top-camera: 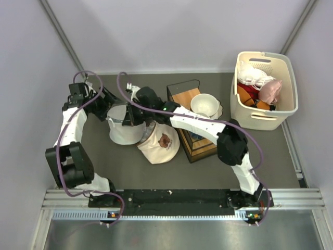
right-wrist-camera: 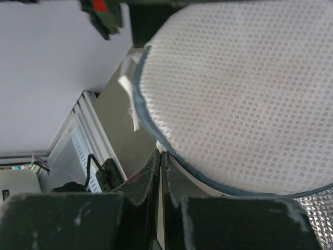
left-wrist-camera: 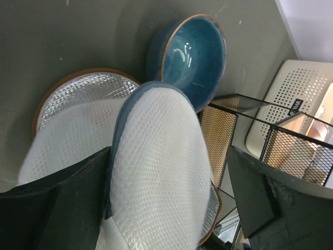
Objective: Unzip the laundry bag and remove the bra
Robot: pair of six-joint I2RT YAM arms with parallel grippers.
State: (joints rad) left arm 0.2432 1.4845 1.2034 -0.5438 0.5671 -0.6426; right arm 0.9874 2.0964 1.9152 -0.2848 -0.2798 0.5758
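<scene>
1. The left gripper (left-wrist-camera: 167, 156) is released, its jaws wide apart on either side of the mesh flap.
2. The laundry bag (top-camera: 125, 131) is held up above the table (top-camera: 104, 169), touching the cream cloth (top-camera: 158, 146) to its right.
3. The right gripper (right-wrist-camera: 158, 159) is clenched, its tips at the bag's blue-trimmed edge.

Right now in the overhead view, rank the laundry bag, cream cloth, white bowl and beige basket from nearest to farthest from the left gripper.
From the left gripper:
1. laundry bag, right at it.
2. cream cloth, beside the bag.
3. white bowl, mid-table.
4. beige basket, far right corner.
</scene>
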